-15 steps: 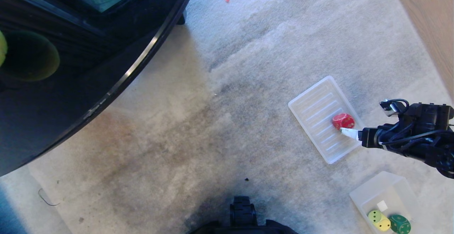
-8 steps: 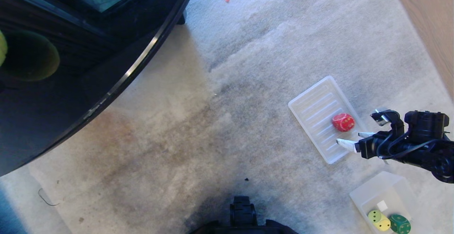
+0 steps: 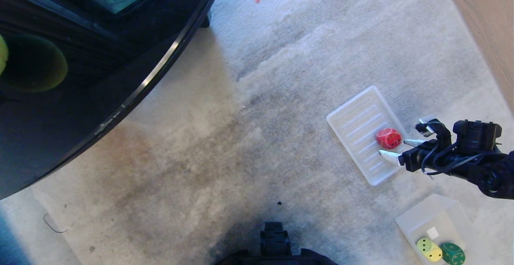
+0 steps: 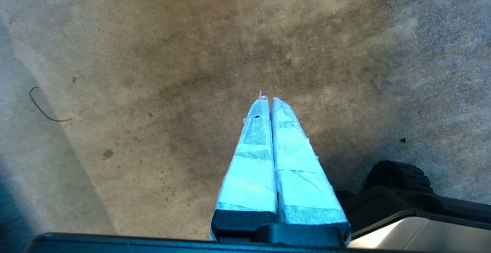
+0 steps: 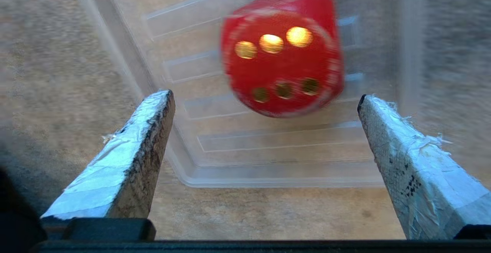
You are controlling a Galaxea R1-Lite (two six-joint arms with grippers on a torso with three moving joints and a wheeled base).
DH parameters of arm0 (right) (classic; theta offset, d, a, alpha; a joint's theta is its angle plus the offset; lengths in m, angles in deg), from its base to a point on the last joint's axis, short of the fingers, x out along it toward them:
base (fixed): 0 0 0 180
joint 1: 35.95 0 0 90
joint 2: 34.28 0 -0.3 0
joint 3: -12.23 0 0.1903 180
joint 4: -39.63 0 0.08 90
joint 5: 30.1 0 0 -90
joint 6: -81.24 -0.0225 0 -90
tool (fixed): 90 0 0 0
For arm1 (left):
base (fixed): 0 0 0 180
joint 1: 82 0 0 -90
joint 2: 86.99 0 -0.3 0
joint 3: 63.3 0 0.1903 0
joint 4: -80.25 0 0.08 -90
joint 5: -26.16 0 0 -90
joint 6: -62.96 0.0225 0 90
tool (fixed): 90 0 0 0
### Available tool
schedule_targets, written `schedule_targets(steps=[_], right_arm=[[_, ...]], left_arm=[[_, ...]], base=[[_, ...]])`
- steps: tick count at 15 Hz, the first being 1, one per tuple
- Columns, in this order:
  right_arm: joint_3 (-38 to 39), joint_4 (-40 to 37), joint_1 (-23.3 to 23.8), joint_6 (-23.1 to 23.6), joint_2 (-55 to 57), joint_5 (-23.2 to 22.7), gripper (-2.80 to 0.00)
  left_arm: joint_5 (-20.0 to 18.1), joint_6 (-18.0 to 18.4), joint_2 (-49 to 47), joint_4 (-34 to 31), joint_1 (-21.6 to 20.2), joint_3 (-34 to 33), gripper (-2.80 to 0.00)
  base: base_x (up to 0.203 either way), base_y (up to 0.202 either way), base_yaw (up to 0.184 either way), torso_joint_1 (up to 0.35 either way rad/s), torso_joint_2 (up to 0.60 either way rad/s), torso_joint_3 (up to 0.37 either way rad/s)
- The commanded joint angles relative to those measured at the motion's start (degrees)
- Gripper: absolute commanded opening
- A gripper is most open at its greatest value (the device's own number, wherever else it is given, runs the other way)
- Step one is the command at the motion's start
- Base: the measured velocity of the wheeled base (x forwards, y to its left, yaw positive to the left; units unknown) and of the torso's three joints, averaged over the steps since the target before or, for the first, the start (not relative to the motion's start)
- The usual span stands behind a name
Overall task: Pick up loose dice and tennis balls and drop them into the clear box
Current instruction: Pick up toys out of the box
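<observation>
I'm hanging over the pale grey carpet [image 3: 281, 96], and the flat translucent ribbed plastic tray [image 3: 353, 116] is lying right ahead of my right pincer [image 3: 395, 147]. A second ago that pincer was poking the die from one side with its fingers nearly together; now I'm swinging it round and spreading it as wide as it goes, one taped finger out to each side. The chunky red round-cornered die with gold pips [image 3: 388, 138] is sitting on the tray just beyond my fingertips, not yet between them and not touched, and it is showing a different face than it did a moment back, so I judge my nudge has rolled it. That reads to me as a fresh line-up for a proper grab.

The small clear plastic tub with low walls [image 3: 417, 217] is waiting behind and to one side of this pincer, already holding the yellow die [image 3: 428, 249] and the dark green die [image 3: 453, 253].

My left pincer [image 4: 266, 101] is parked, its taped fingers pressed together on nothing.
</observation>
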Motion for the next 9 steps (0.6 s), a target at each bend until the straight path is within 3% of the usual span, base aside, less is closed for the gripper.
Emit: schedule_targets(steps=[1,3,4,9], right_arm=[[-0.3,0.5,-0.5,0.2,1.4,-1.0,0.00],[-1.4,3.8,-0.9,0.3,3.4,-2.5,0.00],[-1.8,6.1,-1.2,0.6,4.6,-2.7,-2.80],[-3.3,7.9,-1.3,2.1,6.3,-2.3,-2.80]], left_arm=[[0.0,-0.1,0.0,0.0,0.0,0.0,-2.80],[0.0,-0.1,0.0,0.0,0.0,0.0,-2.80],[0.0,-0.1,0.0,0.0,0.0,0.0,-2.80],[0.1,-0.1,0.0,0.0,0.0,0.0,-2.80]], base=[[0.000,0.000,0.000,0.000,0.00,0.000],[0.000,0.000,0.000,0.000,0.00,0.000],[0.000,0.000,0.000,0.000,0.00,0.000],[0.000,0.000,0.000,0.000,0.00,0.000]])
